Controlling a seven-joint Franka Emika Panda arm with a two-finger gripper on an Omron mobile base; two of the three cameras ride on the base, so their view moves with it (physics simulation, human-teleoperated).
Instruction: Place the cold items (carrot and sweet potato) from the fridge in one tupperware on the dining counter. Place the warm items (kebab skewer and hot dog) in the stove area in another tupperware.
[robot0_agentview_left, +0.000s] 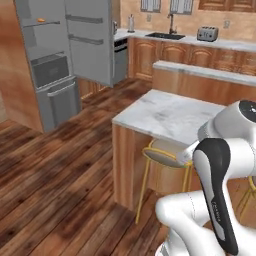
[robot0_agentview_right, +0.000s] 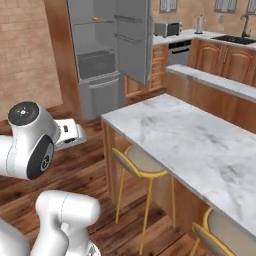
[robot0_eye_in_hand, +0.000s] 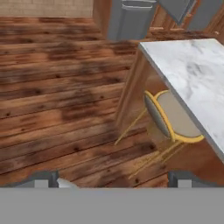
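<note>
Claw (robot0_eye_in_hand: 113, 180) released and holding nothing, over wood floor (robot0_eye_in_hand: 57, 92), near yellow stool (robot0_eye_in_hand: 173, 118) beside marble desk (robot0_eye_in_hand: 197, 74), fridge (robot0_agentview_left: 60, 55) open far left.

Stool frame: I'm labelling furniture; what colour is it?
Yellow stool frame, clearest in the hand view.

We see a marble counter (robot0_agentview_left: 170, 116) with a bare top, standing on a dark wooden floor (robot0_agentview_left: 60, 175). Yellow-legged stools (robot0_agentview_right: 142, 167) rest on the floor, tucked under its edge. Across the room, the open fridge (robot0_agentview_left: 50, 55) has a small orange item (robot0_agentview_left: 41, 20) lying on an upper shelf.
</note>
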